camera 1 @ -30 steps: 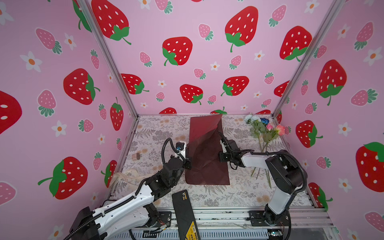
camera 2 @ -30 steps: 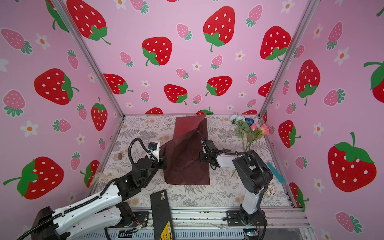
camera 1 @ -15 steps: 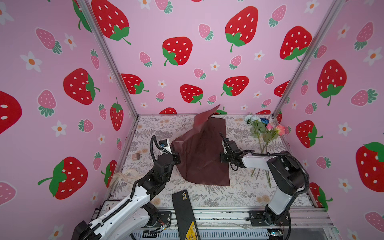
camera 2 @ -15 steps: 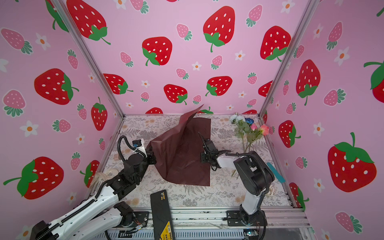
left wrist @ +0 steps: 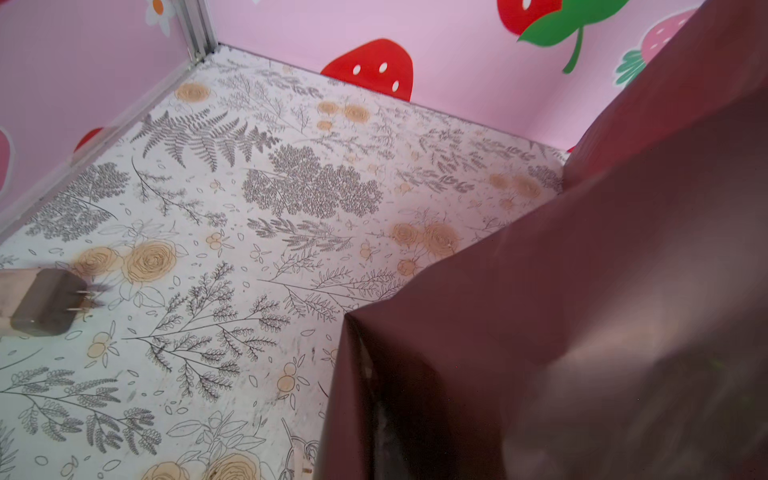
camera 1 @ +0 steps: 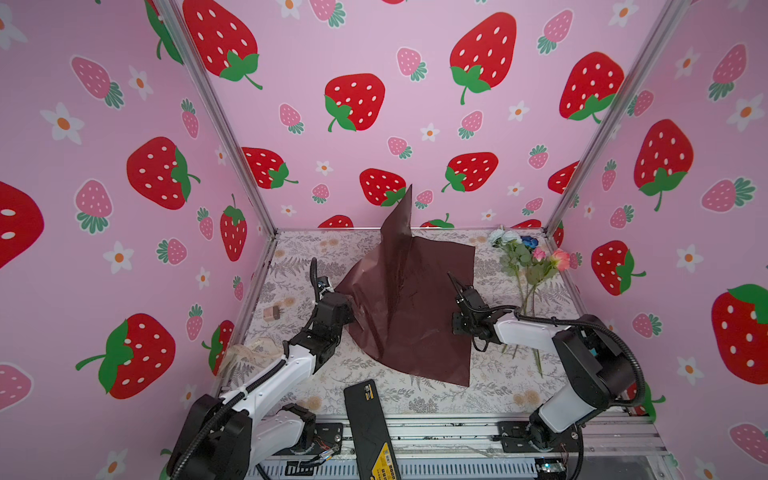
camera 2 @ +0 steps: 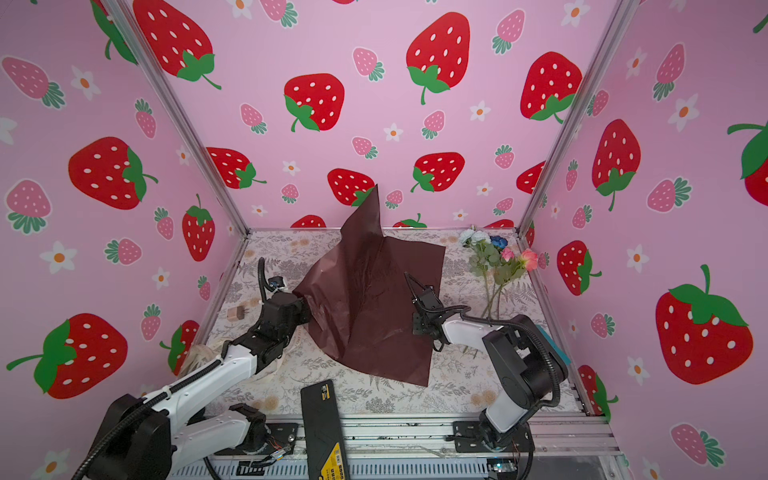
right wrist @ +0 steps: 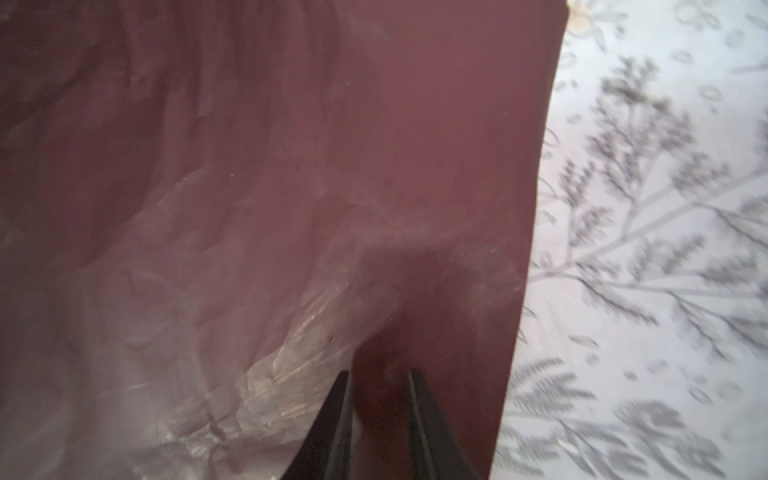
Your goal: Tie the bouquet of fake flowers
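Compared with a second ago, the paper (camera 1: pixel 409 307) is pulled leftward and still buckled, and its far corner is now raised in front of the back wall. At the left of both top views, a small block (camera 1: pixel 271 312) is seen near the table (camera 1: pixel 415 395) edge, with a ribbon (camera 1: pixel 249 353) bunched below it. Left of centre, the left gripper (camera 1: pixel 351 311) is pressed together on the paper's lifted left edge; in the left wrist view its fingers are covered by the sheet. At centre, the paper's right half is left flat on the table. Right of centre, the right gripper (camera 1: pixel 452 277) is held over that half, narrowly spread, with nothing pinched; contact with the sheet cannot be told. At the upper right, the flowers (camera 1: pixel 525 259) are laid on the table, apart from the paper, blooms toward the back corner.
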`<state>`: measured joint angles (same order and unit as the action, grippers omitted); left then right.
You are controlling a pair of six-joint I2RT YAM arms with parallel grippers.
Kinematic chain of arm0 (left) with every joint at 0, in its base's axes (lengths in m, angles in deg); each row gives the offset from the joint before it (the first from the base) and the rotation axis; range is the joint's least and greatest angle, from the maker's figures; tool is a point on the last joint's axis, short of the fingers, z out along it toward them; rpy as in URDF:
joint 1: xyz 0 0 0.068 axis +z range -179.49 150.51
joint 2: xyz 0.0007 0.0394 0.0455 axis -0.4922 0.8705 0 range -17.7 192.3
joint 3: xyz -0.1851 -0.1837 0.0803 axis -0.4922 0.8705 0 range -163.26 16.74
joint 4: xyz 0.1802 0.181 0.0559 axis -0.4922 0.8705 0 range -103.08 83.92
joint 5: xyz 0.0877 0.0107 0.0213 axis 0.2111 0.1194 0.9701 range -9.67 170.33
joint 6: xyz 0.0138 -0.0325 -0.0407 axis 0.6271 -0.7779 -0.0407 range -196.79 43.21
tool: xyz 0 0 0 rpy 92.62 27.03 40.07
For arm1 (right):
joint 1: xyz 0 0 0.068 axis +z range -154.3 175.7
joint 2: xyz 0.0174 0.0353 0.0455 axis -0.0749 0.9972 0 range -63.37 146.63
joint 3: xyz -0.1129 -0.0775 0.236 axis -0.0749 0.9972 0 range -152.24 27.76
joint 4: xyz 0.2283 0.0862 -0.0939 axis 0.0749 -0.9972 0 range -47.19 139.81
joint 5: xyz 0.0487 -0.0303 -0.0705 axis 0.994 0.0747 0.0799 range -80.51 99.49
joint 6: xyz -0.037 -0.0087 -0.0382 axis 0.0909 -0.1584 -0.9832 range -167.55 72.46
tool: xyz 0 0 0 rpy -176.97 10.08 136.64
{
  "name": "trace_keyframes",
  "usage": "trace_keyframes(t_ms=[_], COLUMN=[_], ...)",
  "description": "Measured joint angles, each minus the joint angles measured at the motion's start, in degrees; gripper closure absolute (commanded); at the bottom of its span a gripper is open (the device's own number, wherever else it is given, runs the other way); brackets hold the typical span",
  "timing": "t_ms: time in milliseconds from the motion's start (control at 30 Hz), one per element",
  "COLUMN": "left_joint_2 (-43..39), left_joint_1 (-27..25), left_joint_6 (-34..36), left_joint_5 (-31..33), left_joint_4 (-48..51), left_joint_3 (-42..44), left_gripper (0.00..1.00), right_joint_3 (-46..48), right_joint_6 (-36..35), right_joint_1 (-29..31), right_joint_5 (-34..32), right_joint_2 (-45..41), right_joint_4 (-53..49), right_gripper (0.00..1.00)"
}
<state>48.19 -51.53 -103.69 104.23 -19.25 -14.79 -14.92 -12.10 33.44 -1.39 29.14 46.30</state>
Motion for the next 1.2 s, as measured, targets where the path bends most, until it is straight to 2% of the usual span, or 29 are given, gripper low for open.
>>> trace_keyframes(t_ms=[267,967,1200], left_joint_2=[8.7,22.2,25.4], left_joint_1=[2.6,5.5,8.1], left_joint_6=[0.0,1.2,2.1], left_joint_5=[-3.0,-9.2,-10.8], left_joint_4=[-0.7,-1.1,-0.3], left_joint_3=[-6.3,-16.7,-18.5], left_gripper=[1.0,1.0,1.0], right_joint_3=[4.3,10.0,10.6], right_joint_6=[3.7,10.3,11.2], right_joint_1=[0.0,0.0,0.0], right_joint_5=[-2.5,-2.1,-0.8], right_joint_2=[-6.4,-18.8,-23.1], right_joint_4=[-7.3,-18.6,-20.3], right_gripper=[0.74,0.74,0.68])
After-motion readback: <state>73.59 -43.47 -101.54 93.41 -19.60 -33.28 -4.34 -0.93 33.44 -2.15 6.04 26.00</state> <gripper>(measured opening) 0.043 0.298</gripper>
